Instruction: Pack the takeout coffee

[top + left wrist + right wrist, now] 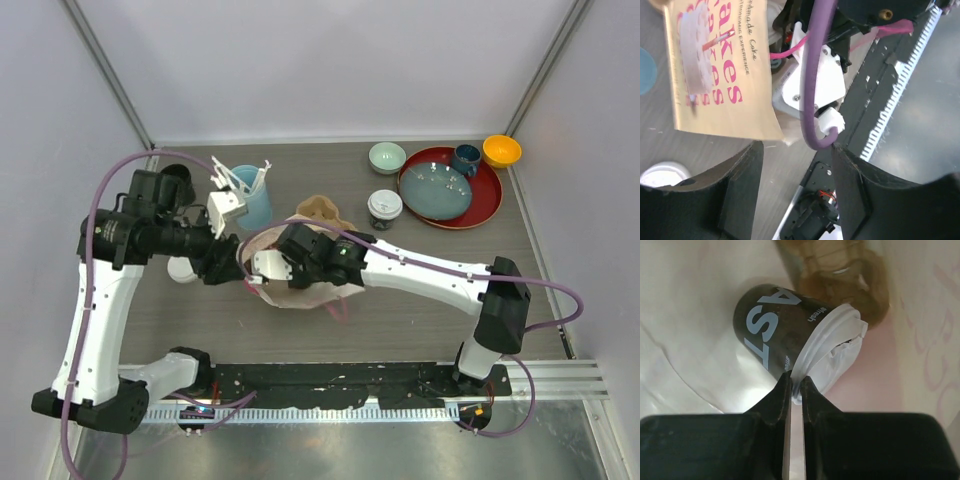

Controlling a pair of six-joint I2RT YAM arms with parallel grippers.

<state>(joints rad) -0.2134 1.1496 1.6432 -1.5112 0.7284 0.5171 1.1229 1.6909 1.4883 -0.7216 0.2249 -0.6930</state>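
Note:
One black paper cup (770, 325) with a white lid (832, 347) lies tilted inside the paper bag (680, 315). My right gripper (796, 382) is shut on the rim of that lid. In the top view my right gripper (300, 262) reaches into the bag's (300, 297) mouth, and this cup is hidden. The second black cup (384, 208) with its white lid stands upright on the table behind and to the right of the bag. My left gripper (228, 262) is open and empty at the bag's left edge; its view shows the printed bag (715, 65) beyond its spread fingers (740, 185).
A light-blue cup of white utensils (250, 195) stands behind the left gripper. A white round thing (182, 268) sits under the left arm. A brown object (322, 210) lies behind the bag. At back right are a red tray (488, 205), dark-blue mug (466, 158), orange bowl (501, 150) and pale-green bowl (387, 156).

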